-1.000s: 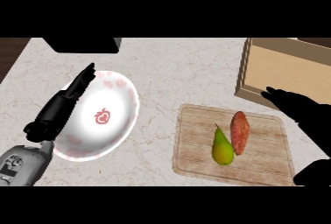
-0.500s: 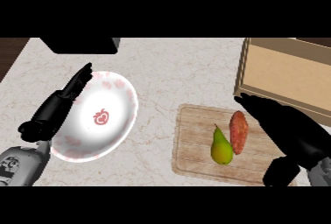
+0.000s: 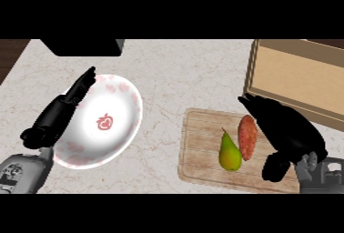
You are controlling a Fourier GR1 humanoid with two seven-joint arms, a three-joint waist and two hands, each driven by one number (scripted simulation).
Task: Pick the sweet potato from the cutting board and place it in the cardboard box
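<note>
1. The left robot hand is seen at the view's left, rising from a grey forearm at the lower left corner.
2. Its fingers are held straight and close together, pointed up and slightly right; nothing is held.
3. The right robot hand is seen at the view's right, its grey wrist entering from the lower right corner.
4. The back of the right hand is turned upward, fingers extended toward the upper left, lightly spread.
5. Its thumb is seen hanging down, apart from the fingers.
6. Nothing is seen enclosed by the right hand.
</note>
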